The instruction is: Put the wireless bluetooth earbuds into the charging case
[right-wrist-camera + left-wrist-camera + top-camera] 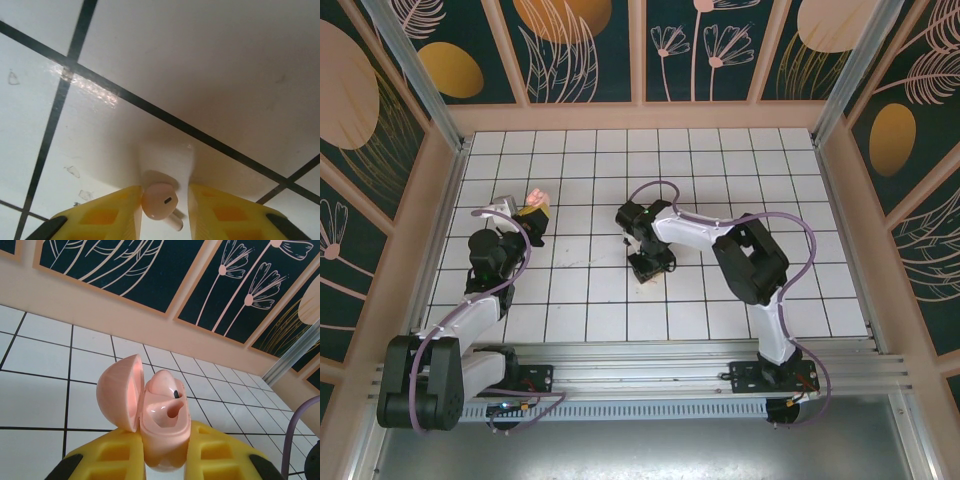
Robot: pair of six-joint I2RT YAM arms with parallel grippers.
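Snugly in left pincer point(165, 452): charging case point(161, 416)

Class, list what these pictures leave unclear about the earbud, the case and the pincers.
Right wrist view: the earbud has part of its stem hidden behind its head; whether the right pincer grips it is unclear.
Left wrist view: the case has its base hidden between the fingers of the left pincer.
Top view: the right pincer hides the earbud, and the case's slots are too small to see.

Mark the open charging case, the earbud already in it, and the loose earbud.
charging case point(165, 439), left wrist view, on its lower body.
seated earbud point(162, 384), left wrist view, on its head.
loose earbud point(157, 200), right wrist view, on its head.
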